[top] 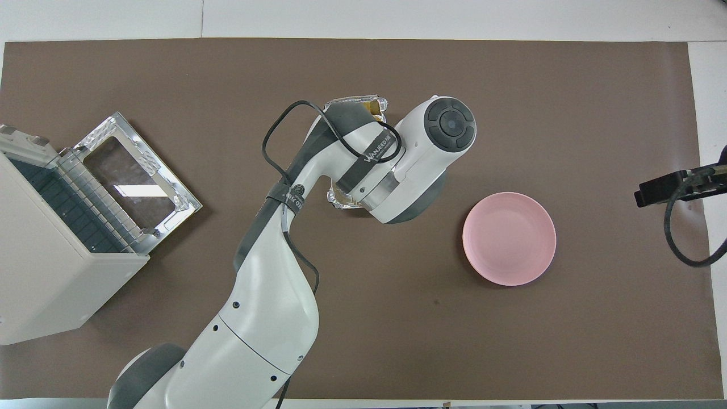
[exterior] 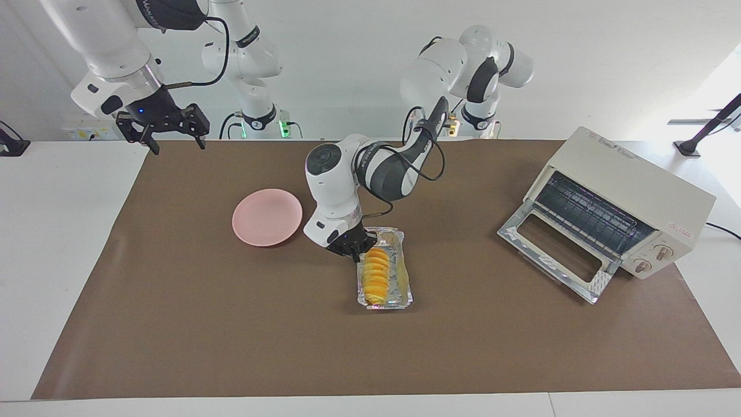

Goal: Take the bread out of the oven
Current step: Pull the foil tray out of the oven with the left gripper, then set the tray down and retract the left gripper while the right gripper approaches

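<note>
the bread (exterior: 376,276) lies in a foil tray (exterior: 399,289) on the table mat, between the pink plate (exterior: 267,216) and the open oven (exterior: 613,208), already outside it. the left gripper (exterior: 351,248) is low at the tray's end nearer the robots; whether its fingers hold the tray rim i cannot tell. risk, in my judgement: a thin foil rim may tear or tip on lifting, spilling the loaf. the right gripper (exterior: 172,128) waits raised, jaws wide, empty.

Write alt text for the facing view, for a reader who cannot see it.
The left tool is down at the far end of a foil tray with a yellow bread lying in it mid-table, out of the oven, whose door hangs open. A pink plate sits beside the tray; the right tool waits open, raised at the table's edge.
</note>
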`<move>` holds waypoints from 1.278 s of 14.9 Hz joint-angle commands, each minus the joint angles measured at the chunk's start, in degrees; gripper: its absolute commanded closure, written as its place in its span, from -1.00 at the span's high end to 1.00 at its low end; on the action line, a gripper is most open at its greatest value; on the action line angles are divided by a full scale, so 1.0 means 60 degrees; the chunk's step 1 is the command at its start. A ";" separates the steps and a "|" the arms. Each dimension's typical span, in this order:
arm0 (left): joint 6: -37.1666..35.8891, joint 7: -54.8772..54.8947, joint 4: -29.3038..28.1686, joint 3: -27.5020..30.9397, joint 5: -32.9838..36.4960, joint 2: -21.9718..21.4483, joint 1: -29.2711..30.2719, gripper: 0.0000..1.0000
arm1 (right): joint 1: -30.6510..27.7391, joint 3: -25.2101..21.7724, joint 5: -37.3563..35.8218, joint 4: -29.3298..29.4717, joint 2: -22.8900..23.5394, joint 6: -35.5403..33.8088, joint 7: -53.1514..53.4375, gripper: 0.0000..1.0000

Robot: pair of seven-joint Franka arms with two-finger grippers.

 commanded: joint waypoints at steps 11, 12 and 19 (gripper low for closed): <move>-0.0870 0.0008 -0.0392 0.0200 -0.1128 -0.1929 0.0811 1.00 | 0.0481 0.0169 -0.0097 -0.0250 -0.0156 0.0146 0.0671 1.00; -0.1047 0.0052 -0.0628 0.0229 -0.1349 -0.2369 0.1149 1.00 | 0.0615 0.0184 -0.0097 -0.0280 -0.0097 0.0190 0.1023 1.00; -0.1342 0.3795 -0.4621 0.0200 -0.1322 -0.6190 0.4048 1.00 | 0.2327 0.0169 -0.0170 -0.0558 0.1248 0.1931 0.3366 1.00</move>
